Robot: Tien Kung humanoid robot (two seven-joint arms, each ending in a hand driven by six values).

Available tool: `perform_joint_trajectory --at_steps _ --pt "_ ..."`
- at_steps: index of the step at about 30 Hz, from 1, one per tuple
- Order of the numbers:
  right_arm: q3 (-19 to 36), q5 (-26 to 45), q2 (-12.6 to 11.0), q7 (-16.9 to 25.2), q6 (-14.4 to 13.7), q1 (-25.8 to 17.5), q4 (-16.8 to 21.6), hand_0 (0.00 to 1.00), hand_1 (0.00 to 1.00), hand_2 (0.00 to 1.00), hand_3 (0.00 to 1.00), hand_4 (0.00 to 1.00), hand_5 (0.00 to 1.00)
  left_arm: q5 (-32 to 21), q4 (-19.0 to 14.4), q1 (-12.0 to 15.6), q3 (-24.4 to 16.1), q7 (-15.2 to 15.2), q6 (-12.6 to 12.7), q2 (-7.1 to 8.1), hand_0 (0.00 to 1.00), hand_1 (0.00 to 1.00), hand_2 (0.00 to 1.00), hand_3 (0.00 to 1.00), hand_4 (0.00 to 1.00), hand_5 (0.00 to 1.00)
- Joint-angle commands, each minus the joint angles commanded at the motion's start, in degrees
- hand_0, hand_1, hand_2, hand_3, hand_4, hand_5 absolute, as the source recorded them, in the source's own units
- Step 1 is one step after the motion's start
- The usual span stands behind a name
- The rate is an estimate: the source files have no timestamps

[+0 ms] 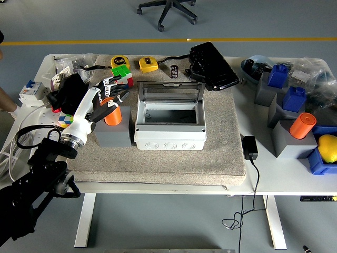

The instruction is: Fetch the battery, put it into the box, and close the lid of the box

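Observation:
An orange cylindrical battery (112, 116) stands tilted on a grey block (112, 133) at the left of the beige mat. My left hand (111, 101) reaches in from the lower left. Its dark fingers (120, 96) curl behind the battery's top and the thumb crosses its front, so the hand is shut on it while it still rests on the block. Just right of the block sits the white box (169, 134). Its clear lid (169, 93) stands upright at the back, and the inside looks empty. My right arm is out of view.
A small black cylinder (174, 71), two tape measures (148, 65), a colour cube (122, 73) and a black case (213, 66) lie behind the box. A second orange cylinder (303, 125) on grey blocks, blue bins and a charger (250, 147) stand to the right. A person's leg (6, 101) shows at the left edge.

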Motion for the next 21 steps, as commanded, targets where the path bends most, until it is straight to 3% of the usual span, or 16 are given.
perform_joint_trajectory --at_steps 2,3,21 --pt "0.0 0.0 0.0 0.0 0.0 0.0 0.0 0.6 0.611 0.646 0.563 0.998 0.607 -0.3 0.2 0.0 0.1 -0.1 0.0 -0.04 0.841 0.807 0.776 0.814 0.998 0.496" --pt "-0.1 0.0 0.0 0.0 -0.1 0.0 0.0 0.599 0.611 0.646 0.563 0.998 0.607 -0.4 0.3 0.0 0.1 -0.2 0.0 -0.05 0.752 0.753 0.728 0.563 0.998 0.355" --pt "-0.3 0.1 0.1 0.2 -0.4 0.1 0.1 0.602 0.611 0.646 0.562 0.998 0.607 -2.5 3.1 -0.3 0.1 -1.9 0.7 -0.95 0.739 0.703 0.68 0.542 0.998 0.279"
